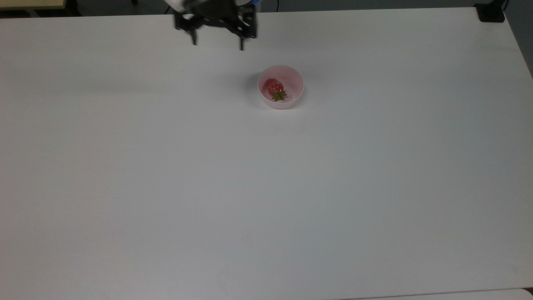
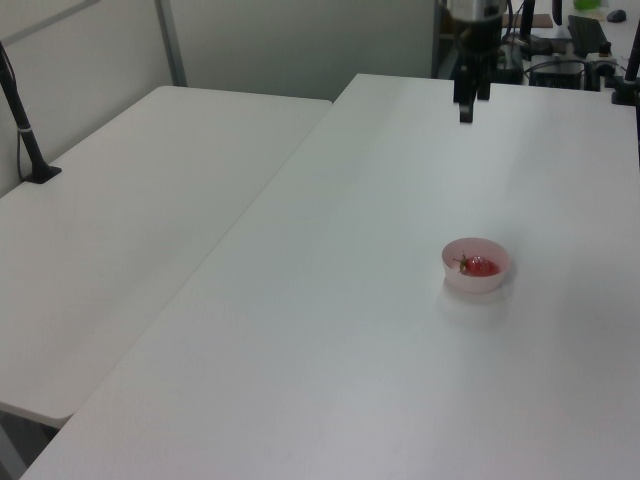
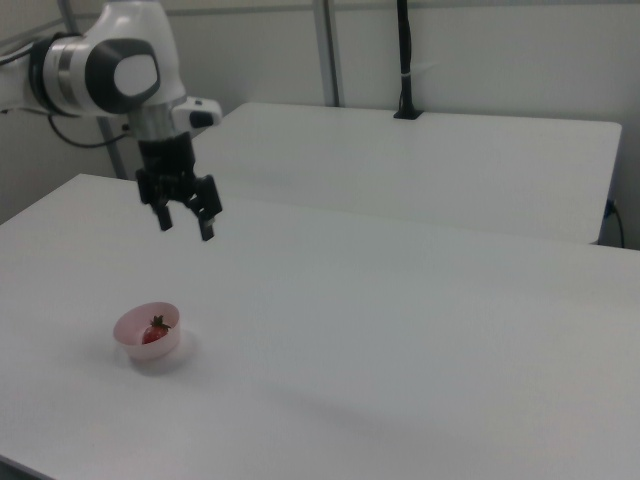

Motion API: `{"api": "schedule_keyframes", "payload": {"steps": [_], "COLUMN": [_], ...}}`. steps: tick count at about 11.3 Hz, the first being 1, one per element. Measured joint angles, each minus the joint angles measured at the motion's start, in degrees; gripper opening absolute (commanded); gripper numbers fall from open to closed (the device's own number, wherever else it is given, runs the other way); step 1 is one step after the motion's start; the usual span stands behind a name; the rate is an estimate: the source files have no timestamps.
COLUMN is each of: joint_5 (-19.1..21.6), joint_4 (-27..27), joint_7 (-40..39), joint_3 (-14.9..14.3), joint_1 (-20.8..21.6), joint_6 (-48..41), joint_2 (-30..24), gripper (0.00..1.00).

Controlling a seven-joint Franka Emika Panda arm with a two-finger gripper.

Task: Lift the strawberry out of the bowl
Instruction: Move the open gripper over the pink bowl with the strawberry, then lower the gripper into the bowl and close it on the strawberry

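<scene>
While the strawberry (image 1: 274, 87) lies low inside the pale pink bowl (image 1: 294, 77), the gripper (image 1: 217, 44) hangs well apart from it, at about ten o'clock of the bowl in the top view — the reach looks barely begun. Its two fingers are spread wide with nothing between them, and they point down at the white table (image 1: 266, 187), a posture that suits dropping over a small fruit from above. The berry rests on its side, red body toward twelve o'clock and green cap toward six in the top view, so the bowl's wall likely keeps it from rolling. In the right view the gripper (image 3: 186, 223) sits high above the bowl (image 3: 132, 341) — clear of the rim.
</scene>
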Motion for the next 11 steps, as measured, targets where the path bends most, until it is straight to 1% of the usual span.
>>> {"api": "schedule_keyframes", "payload": {"steps": [1, 2, 3, 5, 6, 8, 11], "joint_5": [0.02, 0.03, 0.06, 0.09, 0.09, 0.09, 0.09], "joint_4": [-2.0, -4.23, -6.44, -9.47, -10.16, -11.46, -12.85], "joint_7": [0.11, 0.36, 1.08, 5.21, 7.16, 8.68, 8.87], "joint_3": [-0.67, -1.06, -1.35, -1.43, -1.42, -1.42, -1.42], "joint_1": [3.16, 5.73, 8.07, 11.55, 12.75, 14.32, 14.74], "joint_6": [0.77, 2.9, 5.67, 10.96, 13.08, 16.14, 18.63], "joint_2": [0.69, 1.24, 1.75, 3.61, 5.12, 8.04, 11.63], "gripper": [0.96, 0.91, 0.88, 0.84, 0.82, 0.82, 0.82]}}
